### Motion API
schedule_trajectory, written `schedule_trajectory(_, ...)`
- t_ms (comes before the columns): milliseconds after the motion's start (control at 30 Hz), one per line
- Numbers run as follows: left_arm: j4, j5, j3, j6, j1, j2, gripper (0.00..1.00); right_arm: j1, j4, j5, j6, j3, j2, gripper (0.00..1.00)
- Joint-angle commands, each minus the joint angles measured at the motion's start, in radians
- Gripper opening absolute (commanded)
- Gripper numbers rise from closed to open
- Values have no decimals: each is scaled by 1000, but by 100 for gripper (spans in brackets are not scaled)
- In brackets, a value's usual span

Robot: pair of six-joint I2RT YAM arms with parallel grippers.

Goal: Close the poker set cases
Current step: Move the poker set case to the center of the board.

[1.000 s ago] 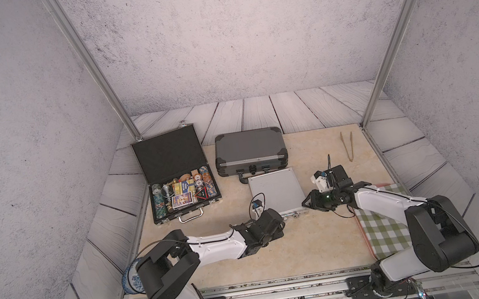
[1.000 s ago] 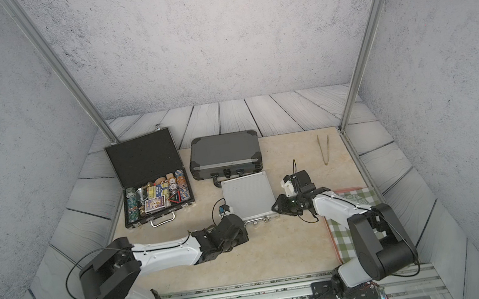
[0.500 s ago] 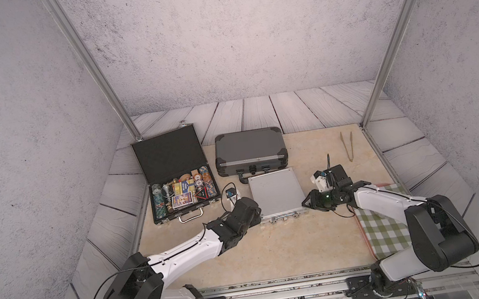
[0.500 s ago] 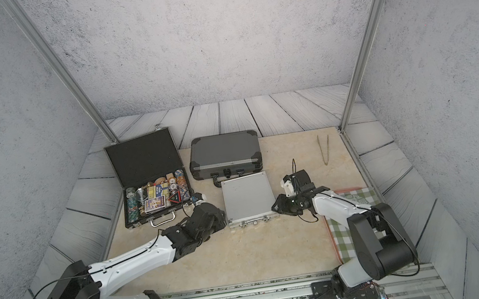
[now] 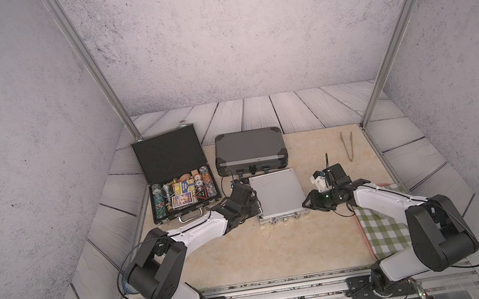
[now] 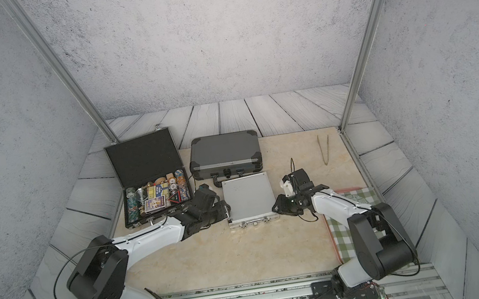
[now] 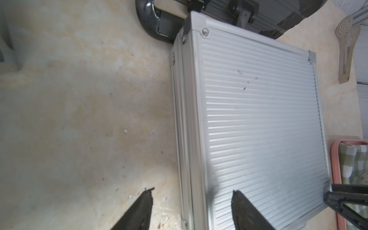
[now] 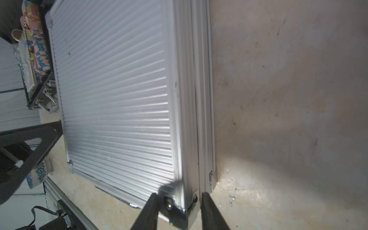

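Observation:
The small silver case (image 5: pixel 277 192) (image 6: pixel 248 198) lies shut in the middle of the mat. My left gripper (image 5: pixel 254 210) (image 7: pixel 192 201) is open and straddles that case's left edge near its front corner. My right gripper (image 5: pixel 308 204) (image 8: pixel 179 207) is part open at its front right corner, one finger on the lid and one against the base. Behind it, the large dark-grey case (image 5: pixel 249 149) (image 6: pixel 224 152) lies shut. At the left, the flat black case (image 5: pixel 169 155) (image 6: pixel 144 157) stands open, its lid upright, with chips and cards inside.
Metal tongs (image 5: pixel 347 145) lie at the back right of the mat. A green checked cloth (image 5: pixel 382 225) on a pink tray lies under my right arm. A blue-and-white bowl (image 8: pixel 39 173) stands near the left arm's base.
My left gripper has opened and moved from the silver case's front to its left edge, the arm swinging leftward. My right gripper has stayed on the corner.

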Motion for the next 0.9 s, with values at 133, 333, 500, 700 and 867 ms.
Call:
schedule_trajectory(133,-49,129,98,76,37,116,61,7,-167,46,-44,-30,27,37)
schedule_trajectory(333,24,277,110,118,25,179,48,5,-180,63,-36,-52,-11,37)
schedule_trajectory(500,21,275,123,84,-9,190,42,-27,-187,95,10,-48,-80,40)
schedule_trajectory(700,44,264,154,24,-44,219,42,-57,-272,155,11,28,-126,51)
schedule_trajectory(867,142,238,131,-84,-77,237,42,-78,-343,168,5,69,-153,61)
